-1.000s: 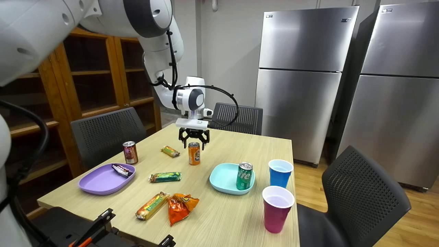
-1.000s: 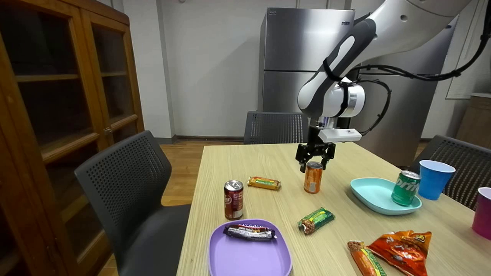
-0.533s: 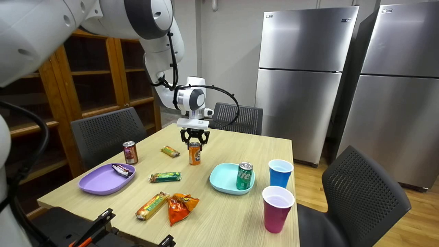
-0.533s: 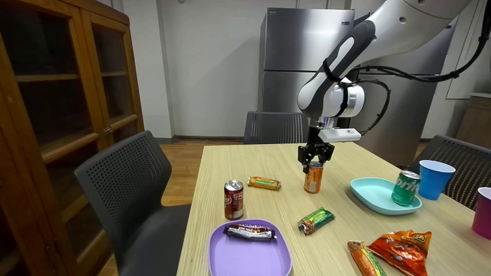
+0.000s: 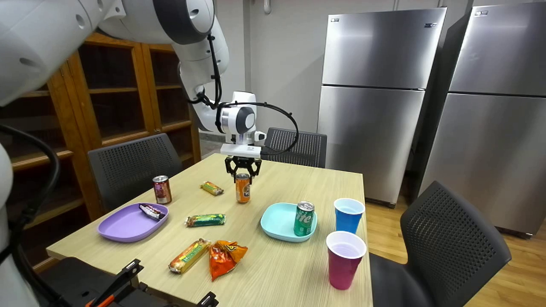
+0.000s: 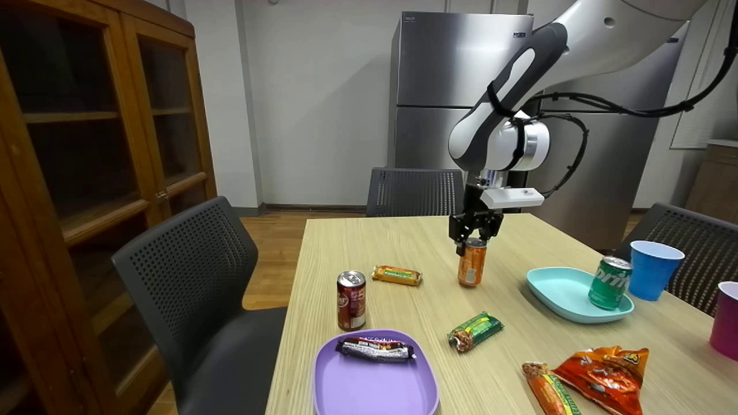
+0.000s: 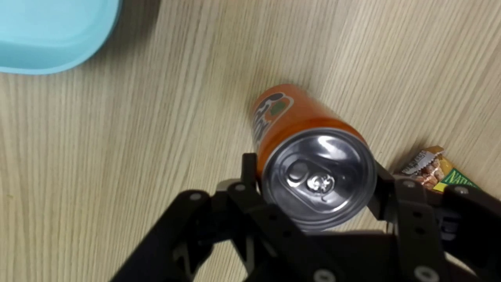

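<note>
An orange soda can (image 5: 242,192) is upright between the fingers of my gripper (image 5: 243,181), which is shut on its upper part. In the wrist view the silver can lid (image 7: 319,180) faces the camera, with one black finger (image 7: 249,168) pressed to each side. The can (image 6: 471,270) appears slightly raised off the table. A yellow-wrapped bar (image 6: 396,275) lies close by, and a green-wrapped bar (image 6: 475,331) lies nearer the camera in that exterior view. The can's underside is out of sight.
A turquoise plate (image 5: 273,226) carries a green can (image 5: 304,218). Blue (image 5: 349,215) and magenta cups (image 5: 344,260) stand at the table edge. Elsewhere are a purple plate (image 5: 123,226) with a dark bar, a dark red can (image 5: 162,189), an orange snack bag (image 5: 226,258) and another bar (image 5: 190,256).
The fingers have come together onto the orange can, first standing apart around it. Since then, gripper and can have risen a little together. Other objects stay where they were.
</note>
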`<state>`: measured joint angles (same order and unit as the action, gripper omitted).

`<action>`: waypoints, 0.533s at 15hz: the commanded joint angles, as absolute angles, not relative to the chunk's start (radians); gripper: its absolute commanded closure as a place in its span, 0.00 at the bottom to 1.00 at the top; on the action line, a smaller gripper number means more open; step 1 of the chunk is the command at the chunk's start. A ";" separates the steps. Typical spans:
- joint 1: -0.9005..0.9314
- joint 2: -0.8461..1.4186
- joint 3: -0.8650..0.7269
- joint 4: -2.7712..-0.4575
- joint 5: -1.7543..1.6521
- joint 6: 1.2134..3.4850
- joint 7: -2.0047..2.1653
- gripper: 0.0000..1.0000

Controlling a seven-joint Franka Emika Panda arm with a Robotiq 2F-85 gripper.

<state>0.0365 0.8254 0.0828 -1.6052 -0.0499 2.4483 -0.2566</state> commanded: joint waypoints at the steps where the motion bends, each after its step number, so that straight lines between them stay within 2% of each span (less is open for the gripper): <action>1: 0.008 0.720 0.106 -1.672 -0.049 2.414 -0.290 0.62; 8: -0.051 0.611 0.107 -1.741 -0.005 2.409 -0.298 0.62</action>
<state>-0.0079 0.6972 0.0860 -1.6732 -0.0349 2.4405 -0.2635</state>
